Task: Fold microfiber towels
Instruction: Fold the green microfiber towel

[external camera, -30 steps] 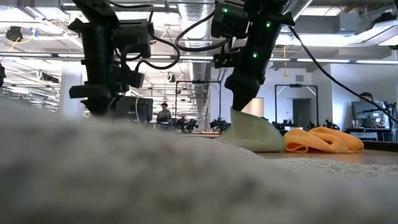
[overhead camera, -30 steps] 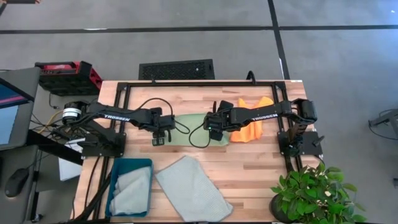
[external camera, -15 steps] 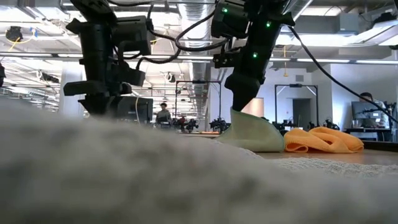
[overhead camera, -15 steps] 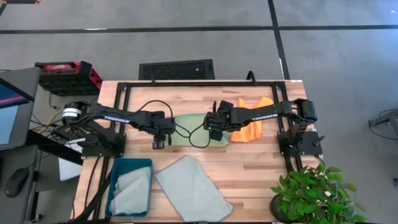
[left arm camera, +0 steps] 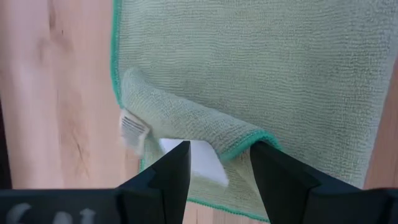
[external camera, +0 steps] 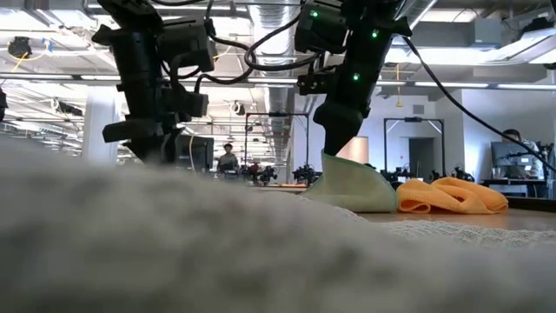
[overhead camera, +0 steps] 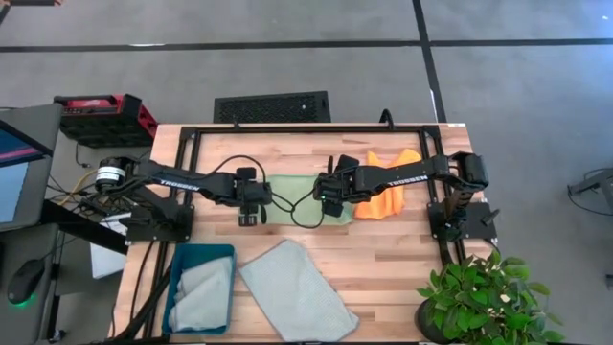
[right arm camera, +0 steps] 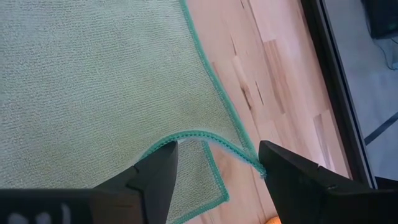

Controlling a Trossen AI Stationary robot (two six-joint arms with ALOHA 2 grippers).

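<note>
The light green towel (overhead camera: pixel 297 199) lies flat on the table's middle. My left gripper (overhead camera: pixel 251 215) is open over its left edge, where a corner (left arm camera: pixel 186 121) is folded over and shows a white tag (left arm camera: pixel 134 129). My right gripper (overhead camera: pixel 329 203) is open at the towel's right edge, where a corner (external camera: pixel 339 178) stands up in a peak under the fingers. The orange towel (overhead camera: pixel 383 196) lies crumpled to the right. One grey-blue towel (overhead camera: pixel 297 292) lies spread near the front edge. Another lies in the teal bin (overhead camera: pixel 175 287). My right gripper points down with its fingers (right arm camera: pixel 155 180) on either side of the green towel's raised, arched edge (right arm camera: pixel 193 135). The gap between them is wide. I cannot tell whether a finger touches the cloth.
A black frame (overhead camera: pixel 287 127) runs along the table's far and side edges. A potted plant (overhead camera: pixel 479 297) stands at the near right corner. In the low view, the grey-blue towel (external camera: pixel 174 252) in front hides the left gripper's fingertips.
My left gripper has gone a little toward the table's right edge, onto the green towel's left edge. The right gripper and the raised corner have kept still.
</note>
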